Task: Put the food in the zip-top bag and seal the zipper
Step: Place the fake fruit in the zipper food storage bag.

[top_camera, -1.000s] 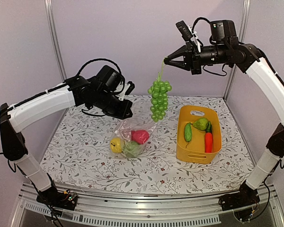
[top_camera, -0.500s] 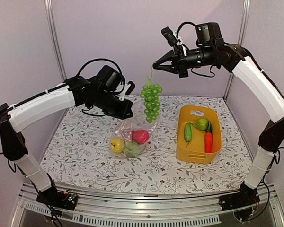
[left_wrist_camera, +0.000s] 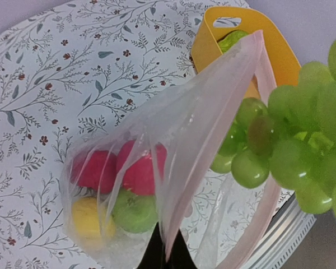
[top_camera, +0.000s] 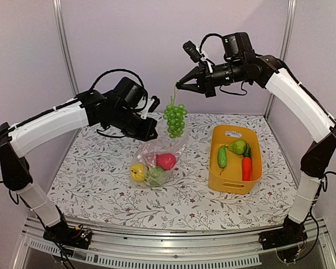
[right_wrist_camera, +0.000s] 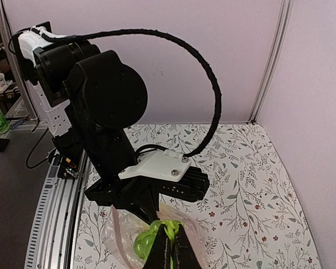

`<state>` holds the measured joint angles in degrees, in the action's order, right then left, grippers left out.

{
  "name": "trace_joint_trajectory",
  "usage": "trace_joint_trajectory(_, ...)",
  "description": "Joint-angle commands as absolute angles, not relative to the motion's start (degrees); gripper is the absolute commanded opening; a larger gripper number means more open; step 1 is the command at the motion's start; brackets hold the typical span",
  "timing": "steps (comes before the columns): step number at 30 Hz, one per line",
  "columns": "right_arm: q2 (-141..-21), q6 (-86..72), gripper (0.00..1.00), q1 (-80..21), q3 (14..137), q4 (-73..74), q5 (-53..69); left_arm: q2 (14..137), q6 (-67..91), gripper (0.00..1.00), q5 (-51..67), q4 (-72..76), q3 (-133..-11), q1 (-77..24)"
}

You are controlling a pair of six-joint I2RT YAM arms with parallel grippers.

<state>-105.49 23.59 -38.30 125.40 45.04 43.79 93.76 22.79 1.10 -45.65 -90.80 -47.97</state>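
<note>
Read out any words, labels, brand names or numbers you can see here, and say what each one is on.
No readable text anywhere.
The yellow basket, zip-top bag, grape bunch, left arm and right arm show no legible print.
The tablecloth carries only a floral pattern.

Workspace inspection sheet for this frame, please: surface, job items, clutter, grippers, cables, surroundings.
Surface: floral cloth on the table, lying flat.
Job's things: clear bag held open, round pieces in red, yellow and green inside; zipper unsealed; grape bunch hanging at the bag's mouth; cucumber, pear and carrot in the yellow basket.
Clutter: nothing seen.
Grippers: left gripper shut on the bag's edge; right gripper shut on the grape stem.
Cables: black cable loops on both arms, away from the bag.
Surroundings: plain walls, metal posts.
</note>
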Motion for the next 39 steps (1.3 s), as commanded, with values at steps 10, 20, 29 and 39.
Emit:
trace_joint_trajectory(10,-110.0,25.4,0.00,-42.0,122.2,47.6,41.3,89.4,23.8,0.00,0.5,-43.9,-89.3,-48.6)
trace_joint_trajectory(20,-108.8,26.0,0.05,-44.5,122.1,47.8,37.8,84.7,26.2,0.00,4.7,-43.9,-91.9,-48.7)
trace_joint_trajectory(29,-108.5,27.1,0.32,-46.8,121.8,48.1,32.8,86.4,25.5,0.00,7.6,-43.2,-94.4,-48.7)
trace_joint_trajectory(39,-98.9,29.3,0.50,-46.7,116.7,47.1,26.5,87.4,23.5,0.00,2.4,-45.9,-93.3,-47.9)
